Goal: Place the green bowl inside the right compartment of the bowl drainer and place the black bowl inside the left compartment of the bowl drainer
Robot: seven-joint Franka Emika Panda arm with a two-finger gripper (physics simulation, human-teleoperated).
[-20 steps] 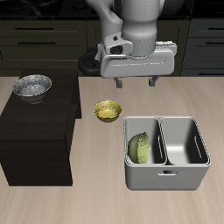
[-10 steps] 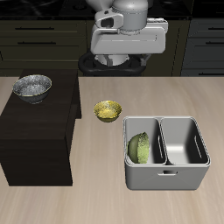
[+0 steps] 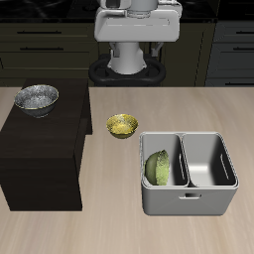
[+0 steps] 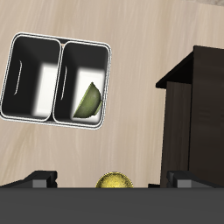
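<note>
The green bowl [image 3: 158, 167] stood tilted in one compartment of the bowl drainer [image 3: 189, 202]. The black bowl [image 3: 36, 98] sat undelivered on the dark cabinet [image 3: 40, 159]. The gripper [image 4: 108, 179] was spread, empty.

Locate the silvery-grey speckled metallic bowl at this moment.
In the exterior view, the silvery-grey speckled bowl sits on top of the dark wooden cabinet, near its back corner, apart from the small yellow bowl and the grey metal drainer.

White-grey arm [image 3: 136, 25], boxy pale hand [image 3: 136, 42], dark fingertips [image 4: 39, 180]
</note>
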